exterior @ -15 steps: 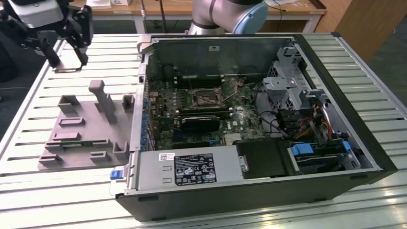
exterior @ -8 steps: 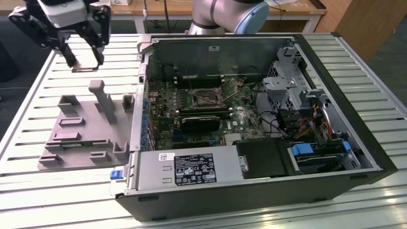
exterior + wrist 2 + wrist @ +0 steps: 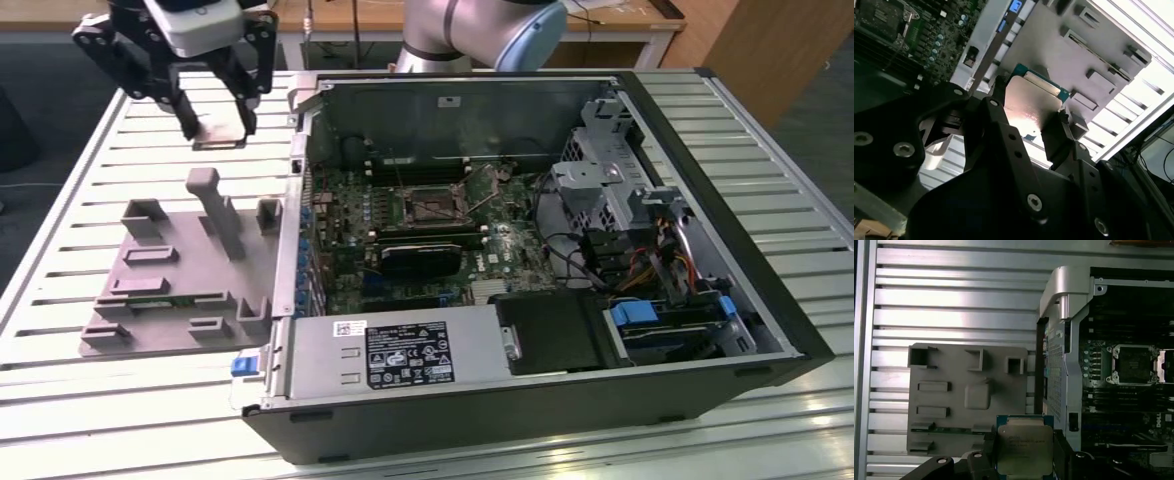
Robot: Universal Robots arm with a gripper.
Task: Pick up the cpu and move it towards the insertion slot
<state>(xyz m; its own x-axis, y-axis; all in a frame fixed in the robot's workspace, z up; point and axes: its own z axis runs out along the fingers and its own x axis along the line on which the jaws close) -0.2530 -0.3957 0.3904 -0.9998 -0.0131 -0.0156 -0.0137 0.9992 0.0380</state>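
The cpu (image 3: 222,130), a flat square chip with a silvery top and green rim, hangs above the slatted table at the exterior view's upper left, outside the computer case. My gripper (image 3: 219,122) is shut on it, a black finger against each of two opposite edges. Both wrist views show the cpu (image 3: 1032,106) (image 3: 1023,446) held in the gripper (image 3: 1029,112) (image 3: 1024,455). The insertion slot (image 3: 430,205), a metal-framed square socket with a dark centre, sits on the motherboard inside the case, to the exterior view's right of the gripper. Both wrist views catch the insertion slot (image 3: 1134,365) (image 3: 880,17).
A grey fixture plate (image 3: 174,270) with raised blocks and a post lies on the table below the gripper. The open case's metal wall (image 3: 300,170) stands between gripper and motherboard. Inside are a black finned block (image 3: 420,258), a power supply (image 3: 387,352) and a drive cage (image 3: 621,195).
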